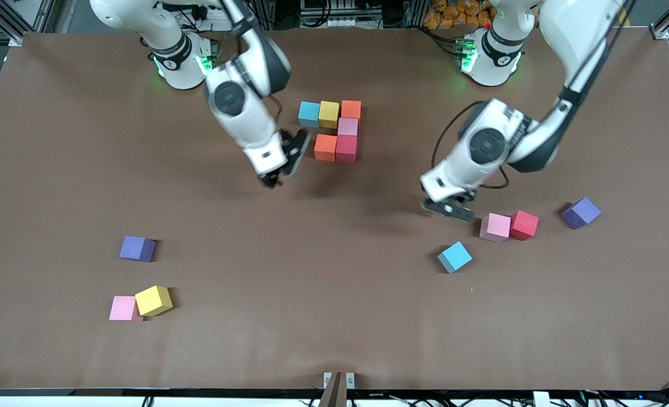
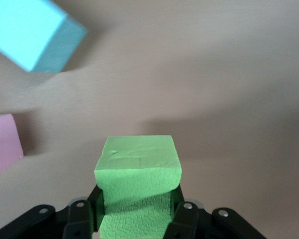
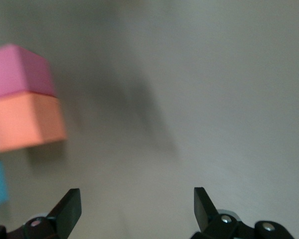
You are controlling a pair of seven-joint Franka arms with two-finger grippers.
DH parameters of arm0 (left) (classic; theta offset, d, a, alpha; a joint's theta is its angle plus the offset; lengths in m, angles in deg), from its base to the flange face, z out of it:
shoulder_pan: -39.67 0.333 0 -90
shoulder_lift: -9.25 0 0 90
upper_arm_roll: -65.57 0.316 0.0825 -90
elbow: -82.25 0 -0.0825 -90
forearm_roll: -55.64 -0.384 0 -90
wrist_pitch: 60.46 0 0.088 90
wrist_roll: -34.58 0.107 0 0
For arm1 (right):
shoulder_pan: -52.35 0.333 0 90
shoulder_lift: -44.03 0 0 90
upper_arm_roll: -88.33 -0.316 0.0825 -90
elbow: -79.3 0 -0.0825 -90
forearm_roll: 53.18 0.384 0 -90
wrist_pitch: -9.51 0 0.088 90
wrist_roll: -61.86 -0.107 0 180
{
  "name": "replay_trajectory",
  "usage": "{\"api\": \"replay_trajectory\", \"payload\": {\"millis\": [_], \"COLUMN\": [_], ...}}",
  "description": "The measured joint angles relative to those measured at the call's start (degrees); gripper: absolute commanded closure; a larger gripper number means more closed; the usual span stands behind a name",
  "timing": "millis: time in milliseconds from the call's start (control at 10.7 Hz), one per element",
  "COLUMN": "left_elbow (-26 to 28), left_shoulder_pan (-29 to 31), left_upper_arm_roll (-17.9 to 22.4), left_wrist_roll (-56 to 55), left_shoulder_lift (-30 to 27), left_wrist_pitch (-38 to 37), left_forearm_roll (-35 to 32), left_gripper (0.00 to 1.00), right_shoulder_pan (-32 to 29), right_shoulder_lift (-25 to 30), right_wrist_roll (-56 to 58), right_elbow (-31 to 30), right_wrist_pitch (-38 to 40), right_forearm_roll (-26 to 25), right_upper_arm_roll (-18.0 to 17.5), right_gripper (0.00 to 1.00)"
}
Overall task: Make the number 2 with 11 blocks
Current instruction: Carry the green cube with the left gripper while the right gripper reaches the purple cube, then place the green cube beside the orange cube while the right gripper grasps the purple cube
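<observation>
Nearest the front camera, toward the right arm's end of the table (image 1: 334,339), a pink block (image 1: 121,308) and a yellow block (image 1: 153,300) sit touching, the yellow one skewed. A purple block (image 1: 137,248) lies a little farther back, apart from them.

Toward the left arm's end, a loose blue block (image 1: 455,256) lies turned at an angle. Farther back, a second pink block (image 1: 495,227) touches a red block (image 1: 524,225), and another purple block (image 1: 580,213) sits apart, closer to the table's end.

Well above the table near that pink block is the left gripper (image 1: 450,208). Its wrist view shows the fingers (image 2: 182,214) pinching a green block (image 2: 138,174) from both sides, the foam squeezed in between them. The block is well off the surface.

Farthest back, mid-table, six blocks form the started figure: a blue (image 1: 309,113), a yellow (image 1: 329,113) and an orange block (image 1: 351,109) in a row, a pink one (image 1: 347,126) just nearer than the orange, then a crimson block (image 1: 346,148) nearer again with another orange block (image 1: 325,147) touching it on the right arm's side.

Just beside that orange one, the right gripper (image 1: 281,169) hangs above bare table, jaws spread wide with nothing between them.
</observation>
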Motion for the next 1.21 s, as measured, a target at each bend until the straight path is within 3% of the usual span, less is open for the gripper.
{"api": "replay_trajectory", "payload": {"millis": [186, 559, 1024, 1210], "left_elbow": [-3.86, -4.95, -8.46, -10.65], "left_shoulder_pan": [-3.34, -10.80, -21.36, -27.72], "left_upper_arm_roll": [-3.38, -6.15, -6.16, -3.42], "left_wrist_roll": [-0.20, 0.85, 6.68, 8.25], "left_shoulder_lift": [-1.95, -2.97, -2.68, -1.13], "left_wrist_pitch": [-5.51, -6.06, -6.02, -5.86], "left_forearm_roll": [-0.01, -4.41, -6.13, -6.13], "left_gripper": [0.67, 0.67, 0.67, 0.67], "right_shoulder_pan": [-6.09, -16.91, -28.84, -33.04], "right_shoulder_lift": [-0.09, -0.42, -5.55, -10.14], "right_wrist_roll": [5.95, 14.59, 30.55, 38.35], "right_elbow": [0.35, 0.50, 7.02, 12.44], "right_wrist_pitch": [1.18, 3.36, 3.12, 3.12], "right_forearm_roll": [0.00, -0.08, -0.15, -0.14], "right_upper_arm_roll": [2.02, 2.46, 2.58, 2.56], "right_gripper": [0.00, 0.00, 0.00, 0.00]}}
